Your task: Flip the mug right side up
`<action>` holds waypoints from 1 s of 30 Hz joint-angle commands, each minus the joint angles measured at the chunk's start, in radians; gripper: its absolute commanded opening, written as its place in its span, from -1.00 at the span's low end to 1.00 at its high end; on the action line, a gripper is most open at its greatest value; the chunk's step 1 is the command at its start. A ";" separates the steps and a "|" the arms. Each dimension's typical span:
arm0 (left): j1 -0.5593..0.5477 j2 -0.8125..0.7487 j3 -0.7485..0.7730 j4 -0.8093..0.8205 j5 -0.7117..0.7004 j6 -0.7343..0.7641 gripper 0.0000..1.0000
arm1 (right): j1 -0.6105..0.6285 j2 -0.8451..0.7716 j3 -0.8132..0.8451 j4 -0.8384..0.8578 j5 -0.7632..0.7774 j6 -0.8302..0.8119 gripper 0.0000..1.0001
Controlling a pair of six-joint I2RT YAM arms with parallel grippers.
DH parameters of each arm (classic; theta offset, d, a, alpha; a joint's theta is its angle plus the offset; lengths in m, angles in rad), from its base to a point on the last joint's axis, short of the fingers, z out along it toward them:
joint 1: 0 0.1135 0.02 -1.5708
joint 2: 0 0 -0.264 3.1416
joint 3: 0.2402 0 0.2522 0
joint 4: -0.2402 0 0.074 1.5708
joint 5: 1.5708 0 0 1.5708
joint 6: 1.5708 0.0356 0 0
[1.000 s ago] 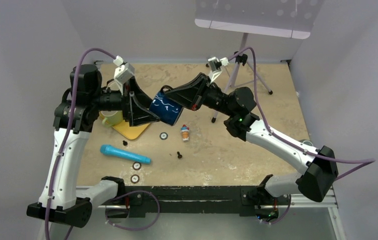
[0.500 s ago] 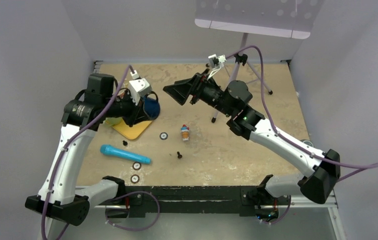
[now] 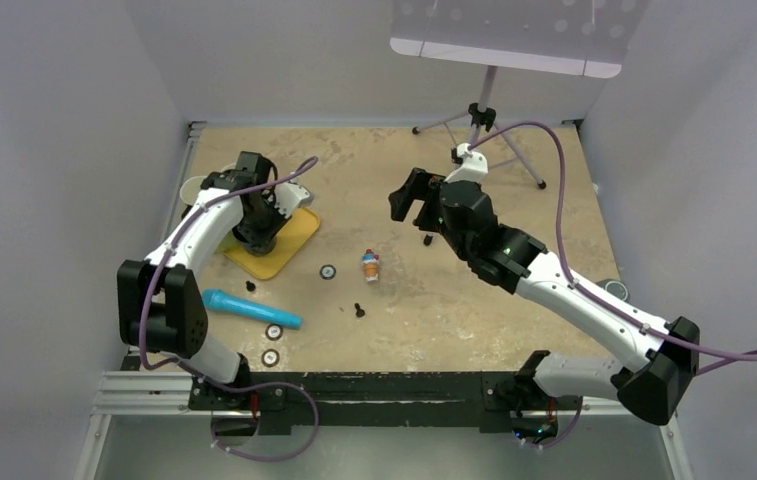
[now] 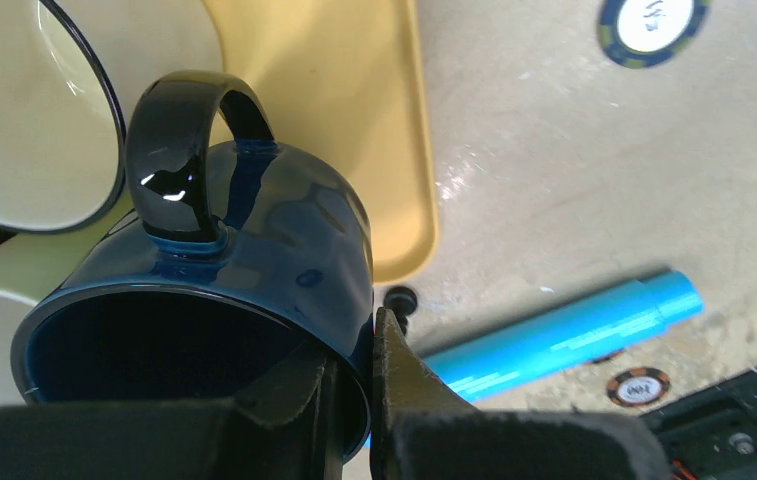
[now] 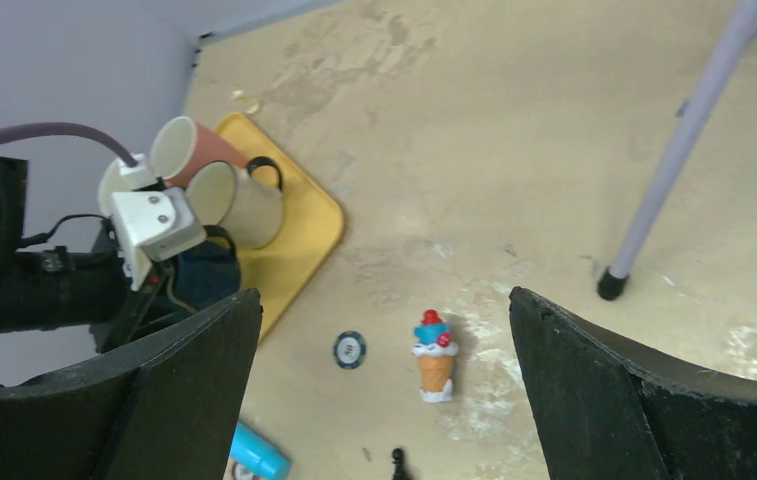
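The mug (image 4: pixel 254 250) is dark blue with a glossy black handle. Its dark opening faces the left wrist camera. My left gripper (image 4: pixel 364 330) is shut on its rim wall, with one finger inside and one outside. From above, the left gripper (image 3: pixel 259 222) sits over the near edge of the yellow tray (image 3: pixel 292 245) and hides most of the mug. The right wrist view shows the mug (image 5: pixel 206 277) under the left wrist. My right gripper (image 5: pixel 382 300) is open and holds nothing. In the top view the right gripper (image 3: pixel 406 195) hangs mid-table, well right of the mug.
A cream mug (image 5: pixel 239 200) and a brownish mug (image 5: pixel 189 150) lie on the tray. An ice-cream toy (image 3: pixel 370 266), poker chips (image 3: pixel 327 271), a small black bolt (image 3: pixel 359 309) and a blue cylinder (image 3: pixel 251 308) lie on the table. A tripod stand (image 3: pixel 484 110) stands at the back.
A second ago the right gripper held the mug in mid-air and the left was closing on it. The right gripper has let go, opened and drawn back right. The left arm has carried the mug left to the tray.
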 commanded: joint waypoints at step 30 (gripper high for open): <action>0.163 0.077 0.007 0.106 0.093 0.214 0.06 | -0.425 -0.145 -0.166 -0.330 0.274 0.168 0.97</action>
